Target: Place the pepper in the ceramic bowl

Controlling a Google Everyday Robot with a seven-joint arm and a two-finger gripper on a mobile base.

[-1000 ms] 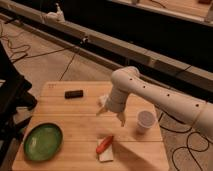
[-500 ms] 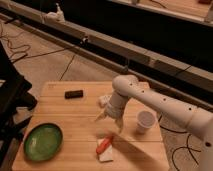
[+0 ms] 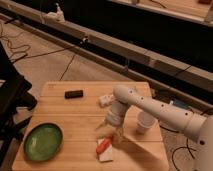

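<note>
The pepper (image 3: pixel 104 145) is small, slim and red-orange. It lies on a pale flat block (image 3: pixel 106 155) near the front edge of the wooden table (image 3: pixel 75 115). The green ceramic bowl (image 3: pixel 43 141) stands empty at the table's front left. My gripper (image 3: pixel 111 131) points down just above and behind the pepper, a little to its right. Its fingers are spread open and hold nothing. The white arm (image 3: pixel 155 111) reaches in from the right.
A small white paper cup (image 3: pixel 145 121) stands just right of the gripper, under the arm. A black bar-shaped object (image 3: pixel 74 93) and a small white object (image 3: pixel 105 99) lie at the back of the table. Cables run over the floor behind.
The gripper has moved down and forward, closer to the pepper. The pepper, bowl and cup have not moved.
</note>
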